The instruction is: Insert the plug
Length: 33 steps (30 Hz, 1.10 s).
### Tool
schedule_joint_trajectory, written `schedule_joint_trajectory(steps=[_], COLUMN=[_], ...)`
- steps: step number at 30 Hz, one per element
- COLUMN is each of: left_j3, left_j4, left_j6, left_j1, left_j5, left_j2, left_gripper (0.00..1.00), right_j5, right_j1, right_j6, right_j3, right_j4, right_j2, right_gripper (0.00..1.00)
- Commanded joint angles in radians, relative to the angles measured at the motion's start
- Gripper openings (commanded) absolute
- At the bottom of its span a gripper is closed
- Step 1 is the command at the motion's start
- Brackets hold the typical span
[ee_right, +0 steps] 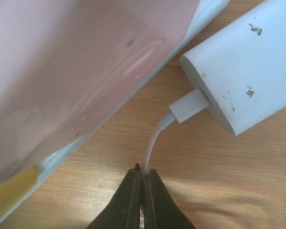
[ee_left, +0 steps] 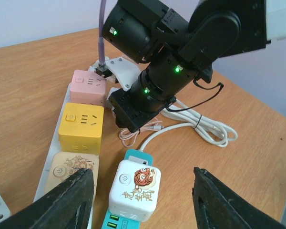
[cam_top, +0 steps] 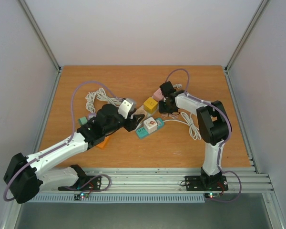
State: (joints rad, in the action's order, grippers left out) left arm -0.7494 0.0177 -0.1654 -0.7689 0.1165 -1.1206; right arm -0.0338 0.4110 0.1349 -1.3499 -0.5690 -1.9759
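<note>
In the right wrist view a white charger plug (ee_right: 243, 90) lies on the wood beside a pink socket cube (ee_right: 86, 71). A thin white cable (ee_right: 152, 143) runs out of its connector. My right gripper (ee_right: 143, 170) is shut on that cable a short way below the plug; from above it (cam_top: 165, 105) sits low by the pink cube (cam_top: 157, 94). My left gripper (ee_left: 143, 174) is open, its fingers (ee_left: 69, 200) held well above the table, short of a white tiger-print socket cube (ee_left: 136, 188) on a teal strip (ee_left: 136, 156), not touching it.
A white strip carries pink (ee_left: 88, 86), yellow (ee_left: 82, 126) and beige (ee_left: 71, 169) cubes left of the teal one. The teal strip's thick white cord (cam_top: 189, 125) loops to the right. A coiled white cable (cam_top: 97, 98) lies at the back left, and an orange piece (cam_top: 101, 143) sits under the left arm.
</note>
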Motion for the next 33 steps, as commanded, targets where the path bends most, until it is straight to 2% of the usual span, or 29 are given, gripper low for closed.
schedule_joint_trajectory(steps=[1, 8, 11, 16, 19, 24, 27, 33], left_j3=[0.014, 0.023, 0.022, 0.039, 0.051, 0.04, 0.037, 0.01], left_j4=[0.058, 0.056, 0.057, 0.092, 0.12, 0.11, 0.121, 0.138], left_j6=[-0.027, -0.04, -0.051, -0.069, -0.072, -0.063, -0.035, 0.066], left_j1=[0.003, 0.003, 0.005, 0.005, 0.005, 0.004, 0.005, 0.019], left_j5=[-0.027, -0.053, -0.066, -0.096, -0.11, -0.113, -0.152, -0.144], left_j2=[0.047, 0.071, 0.068, 0.077, 0.081, 0.076, 0.057, 0.013], left_gripper=[0.59, 0.67, 0.74, 0.9, 0.95, 0.96, 0.96, 0.94], right_j5=[0.018, 0.088, 0.11, 0.197, 0.306, 0.498, 0.621, 0.884], right_j1=[-0.014, -0.026, -0.037, -0.044, -0.045, -0.045, -0.045, -0.044], right_j6=[-0.021, -0.079, -0.13, -0.317, -0.43, -0.469, -0.429, -0.329], right_j3=[0.028, 0.061, 0.082, 0.105, 0.121, 0.063, 0.01, -0.033], right_j4=[0.052, 0.064, 0.063, 0.049, 0.068, 0.052, 0.015, -0.072], right_j2=[0.056, 0.175, 0.262, 0.411, 0.478, 0.525, 0.541, 0.601], right_gripper=[0.02, 0.01, 0.01, 0.01, 0.01, 0.01, 0.01, 0.01])
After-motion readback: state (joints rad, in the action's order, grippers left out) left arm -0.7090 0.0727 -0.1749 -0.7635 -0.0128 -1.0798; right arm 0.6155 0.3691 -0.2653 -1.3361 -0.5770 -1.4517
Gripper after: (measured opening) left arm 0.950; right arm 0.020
